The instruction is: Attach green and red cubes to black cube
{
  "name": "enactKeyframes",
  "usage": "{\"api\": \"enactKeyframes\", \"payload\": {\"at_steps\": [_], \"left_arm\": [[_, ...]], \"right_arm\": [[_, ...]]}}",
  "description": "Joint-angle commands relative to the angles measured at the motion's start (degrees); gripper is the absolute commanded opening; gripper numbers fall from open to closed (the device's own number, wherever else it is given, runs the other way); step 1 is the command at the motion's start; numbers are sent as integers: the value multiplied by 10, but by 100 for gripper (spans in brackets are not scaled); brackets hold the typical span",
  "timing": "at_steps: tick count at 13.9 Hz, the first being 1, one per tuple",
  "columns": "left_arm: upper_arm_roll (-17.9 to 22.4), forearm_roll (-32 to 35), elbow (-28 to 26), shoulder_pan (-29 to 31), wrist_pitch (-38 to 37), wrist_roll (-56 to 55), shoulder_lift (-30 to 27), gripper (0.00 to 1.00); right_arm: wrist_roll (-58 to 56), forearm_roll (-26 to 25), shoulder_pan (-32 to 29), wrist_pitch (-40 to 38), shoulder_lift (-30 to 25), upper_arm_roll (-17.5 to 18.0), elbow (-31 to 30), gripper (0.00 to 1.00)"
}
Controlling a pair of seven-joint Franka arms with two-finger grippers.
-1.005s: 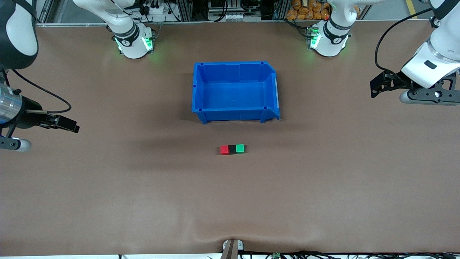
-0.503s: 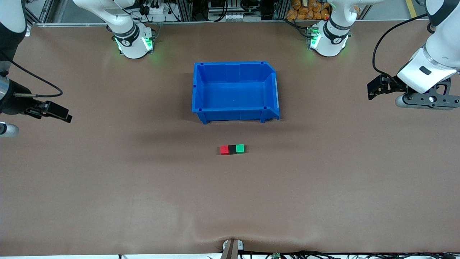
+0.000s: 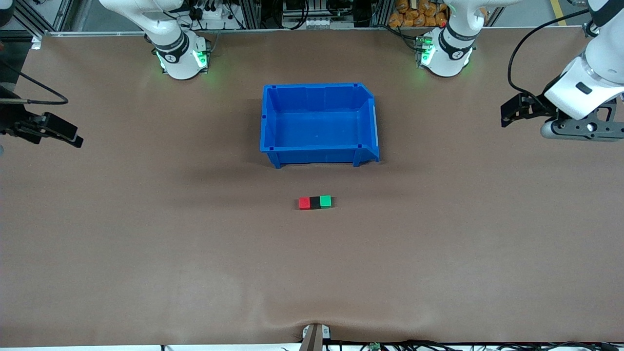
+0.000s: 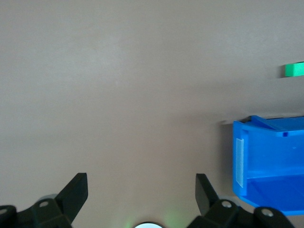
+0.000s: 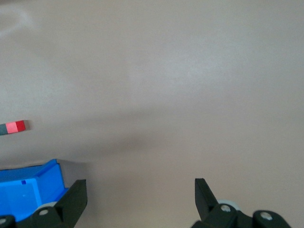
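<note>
The red cube (image 3: 304,203), the black cube (image 3: 315,203) and the green cube (image 3: 325,201) lie in one touching row on the table, black in the middle, nearer to the front camera than the blue bin. My left gripper (image 3: 512,114) hangs open and empty over the left arm's end of the table. My right gripper (image 3: 63,134) hangs open and empty over the right arm's end. The left wrist view shows my left gripper (image 4: 141,187) and the green cube (image 4: 294,70). The right wrist view shows my right gripper (image 5: 140,190) and the red cube (image 5: 20,126).
An empty blue bin (image 3: 317,156) stands mid-table, between the cubes and the arm bases. It also shows in the left wrist view (image 4: 270,161) and the right wrist view (image 5: 28,190). Brown table surface surrounds the cubes.
My right gripper has drawn away toward its end of the table and toward the bases' side. My left gripper has shifted only slightly. The cubes have not moved.
</note>
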Motion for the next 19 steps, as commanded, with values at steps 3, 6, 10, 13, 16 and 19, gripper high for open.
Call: {"api": "enactKeyframes", "payload": {"at_steps": [3,6,10,13,16,19], "left_arm": [[1,-15,6,16,-33,10,-38,100],[2,-13,6,17,-55,2,-41,100],[2,-8,6,17,-61,13,-43,100],[-4,-7,7,17,-61,12,-43,100],[-8,-7,7,14,-69,9,-44,100],[-15,-7,17,11,-70,12,-43,100]], "right_arm": [[-22,-9,-15,-7,-32,8,-28,100],[-37,-9,-26,-11,-33,9,-29,100],[-37,-9,-36,-21,-43,22,-32,100],[-37,-8,-44,-17,-58,30,-51,100],[-37,-8,-45,-15,-72,30,-69,100],[-37,-8,-46,-15,-75,32,-73,100]]}}
